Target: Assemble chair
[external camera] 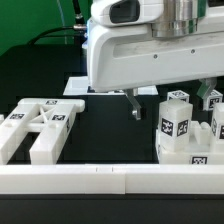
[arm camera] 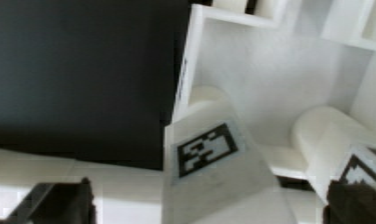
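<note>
The chair lies in loose white tagged parts. The slotted back frame [external camera: 40,125] lies flat on the black table at the exterior view's left. A tall block part [external camera: 175,118] stands at the right, with more tagged parts [external camera: 205,140] beside it. My gripper [external camera: 150,108] hangs low over that block; one dark finger [external camera: 135,105] shows and the other is hidden. In the wrist view my gripper [arm camera: 211,205] is open, with dark fingertips [arm camera: 60,200] far apart. A white tagged part [arm camera: 211,150] lies between and below them, not gripped.
A long white bar [external camera: 100,180] runs along the table's front edge. The big white arm body [external camera: 150,45] fills the upper middle of the exterior view. Black table [external camera: 110,125] shows between the back frame and the right-hand parts.
</note>
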`<state>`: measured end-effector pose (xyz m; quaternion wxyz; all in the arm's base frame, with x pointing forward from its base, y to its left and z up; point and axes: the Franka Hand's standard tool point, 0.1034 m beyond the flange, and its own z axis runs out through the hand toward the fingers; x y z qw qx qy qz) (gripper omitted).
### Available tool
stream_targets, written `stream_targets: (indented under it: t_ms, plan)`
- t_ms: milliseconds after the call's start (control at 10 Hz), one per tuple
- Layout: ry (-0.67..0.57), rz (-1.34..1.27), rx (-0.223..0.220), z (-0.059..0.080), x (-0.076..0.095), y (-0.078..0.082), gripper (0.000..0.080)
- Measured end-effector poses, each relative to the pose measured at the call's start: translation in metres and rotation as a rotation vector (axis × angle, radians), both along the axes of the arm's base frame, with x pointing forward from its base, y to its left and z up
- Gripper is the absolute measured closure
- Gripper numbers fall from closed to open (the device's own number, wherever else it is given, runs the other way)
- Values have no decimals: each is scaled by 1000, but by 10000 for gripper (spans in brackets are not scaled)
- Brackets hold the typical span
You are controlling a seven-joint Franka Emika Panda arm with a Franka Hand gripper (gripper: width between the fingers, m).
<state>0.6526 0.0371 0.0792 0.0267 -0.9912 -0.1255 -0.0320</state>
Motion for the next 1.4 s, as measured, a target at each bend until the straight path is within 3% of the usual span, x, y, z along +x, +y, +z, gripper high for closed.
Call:
stream_targets:
  t_ms: [300,600,900,1100,1400]
  plan:
    - [-13,244,-25,0,0,-4,151]
    - [-10,217,-23,-1,-1,-4,151]
    - [-10,216,-23,-1,0,-4,509]
    - [-8,171,-20,-1,0,-4,509]
    - [9,-173,14,-1,0,-3,509]
